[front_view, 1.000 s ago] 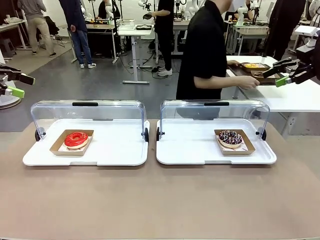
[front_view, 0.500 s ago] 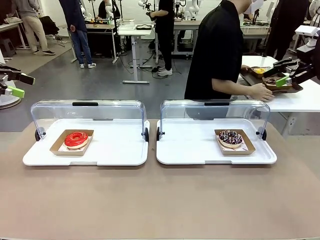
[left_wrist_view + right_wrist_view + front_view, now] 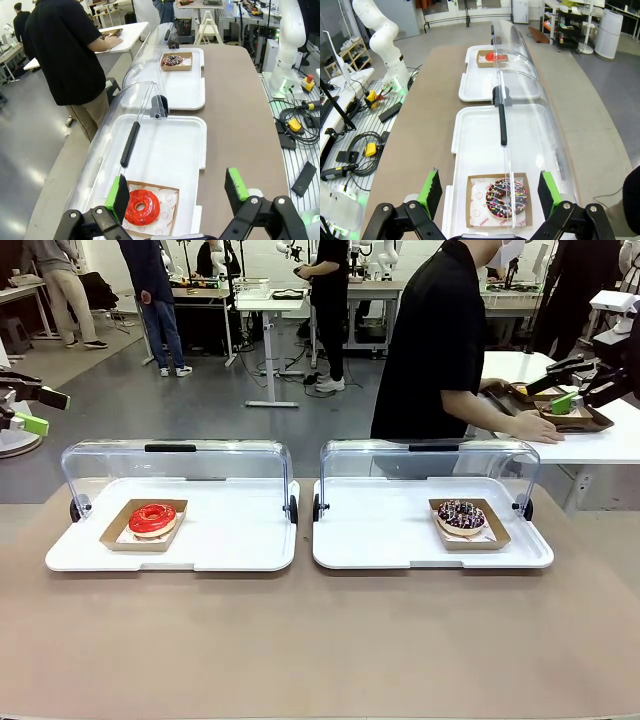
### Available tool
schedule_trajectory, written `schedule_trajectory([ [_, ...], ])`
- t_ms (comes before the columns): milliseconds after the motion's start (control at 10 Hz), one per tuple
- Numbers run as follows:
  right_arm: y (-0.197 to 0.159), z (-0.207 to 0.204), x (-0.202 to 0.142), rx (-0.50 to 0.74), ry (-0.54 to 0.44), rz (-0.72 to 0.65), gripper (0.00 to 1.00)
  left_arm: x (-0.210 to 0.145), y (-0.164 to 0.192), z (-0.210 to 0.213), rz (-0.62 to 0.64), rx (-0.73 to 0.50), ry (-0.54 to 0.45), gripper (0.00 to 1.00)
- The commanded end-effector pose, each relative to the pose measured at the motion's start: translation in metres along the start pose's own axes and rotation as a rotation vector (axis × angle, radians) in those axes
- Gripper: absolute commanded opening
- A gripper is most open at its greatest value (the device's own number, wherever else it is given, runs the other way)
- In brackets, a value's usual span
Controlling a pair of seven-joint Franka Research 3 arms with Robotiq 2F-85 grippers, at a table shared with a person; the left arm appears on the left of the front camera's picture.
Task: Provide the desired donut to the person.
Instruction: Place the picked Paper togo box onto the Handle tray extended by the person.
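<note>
Two white trays sit side by side on the brown bench (image 3: 320,640), each with its clear lid rolled back. The red donut (image 3: 152,518) lies in a cardboard dish on the left tray (image 3: 230,550); the chocolate sprinkled donut (image 3: 461,515) lies likewise on the right tray (image 3: 380,545). The left claw (image 3: 28,411) and right claw (image 3: 563,383) hang released at the edges, grasping nothing. The person (image 3: 435,340) stands beyond, turned toward a side table.

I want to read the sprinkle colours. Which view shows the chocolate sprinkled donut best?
The right wrist view: the chocolate sprinkled donut lies close, seen from above on its brown cardboard tray. The front view shows it small and side-on; the left wrist view shows it far off and tiny.
</note>
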State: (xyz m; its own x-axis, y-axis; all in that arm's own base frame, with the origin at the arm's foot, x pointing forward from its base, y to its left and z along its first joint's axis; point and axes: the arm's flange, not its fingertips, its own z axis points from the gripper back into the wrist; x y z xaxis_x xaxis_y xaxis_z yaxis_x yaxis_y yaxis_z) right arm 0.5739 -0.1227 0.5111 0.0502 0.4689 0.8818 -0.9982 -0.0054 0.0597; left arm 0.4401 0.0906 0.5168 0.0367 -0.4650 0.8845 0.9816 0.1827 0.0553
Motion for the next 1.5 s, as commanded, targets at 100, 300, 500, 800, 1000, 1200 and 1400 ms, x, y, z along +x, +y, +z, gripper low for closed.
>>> schedule_trajectory([
  [100, 0.0, -0.0015, 0.0008, -0.003, 0.0, 0.0, 1.0, 0.0004, 0.0, 0.0012, -0.014, 0.002, -0.017, 1.0],
  [300, 0.0, -0.0015, 0.0008, -0.003, 0.0, 0.0, 1.0, 0.0004, 0.0, 0.0012, -0.014, 0.002, -0.017, 1.0],
  [500, 0.0, -0.0015, 0.0008, -0.003, 0.0, 0.0, 1.0, 0.0004, 0.0, 0.0012, -0.014, 0.002, -0.017, 1.0],
  [800, 0.0, -0.0015, 0.0008, -0.003, 0.0, 0.0, 1.0, 0.0004, 0.0, 0.0012, -0.014, 0.002, -0.017, 1.0],
  [1000, 0.0, -0.0015, 0.0008, -0.003, 0.0, 0.0, 1.0, 0.0004, 0.0, 0.0012, -0.014, 0.002, -0.017, 1.0],
  [1200, 0.0, -0.0015, 0.0008, -0.003, 0.0, 0.0, 1.0, 0.0004, 0.0, 0.0012, -0.014, 0.002, -0.017, 1.0],
  [1400, 0.0, -0.0015, 0.0008, -0.003, 0.0, 0.0, 1.0, 0.0004, 0.0, 0.0012, -0.014, 0.002, -0.017, 1.0],
])
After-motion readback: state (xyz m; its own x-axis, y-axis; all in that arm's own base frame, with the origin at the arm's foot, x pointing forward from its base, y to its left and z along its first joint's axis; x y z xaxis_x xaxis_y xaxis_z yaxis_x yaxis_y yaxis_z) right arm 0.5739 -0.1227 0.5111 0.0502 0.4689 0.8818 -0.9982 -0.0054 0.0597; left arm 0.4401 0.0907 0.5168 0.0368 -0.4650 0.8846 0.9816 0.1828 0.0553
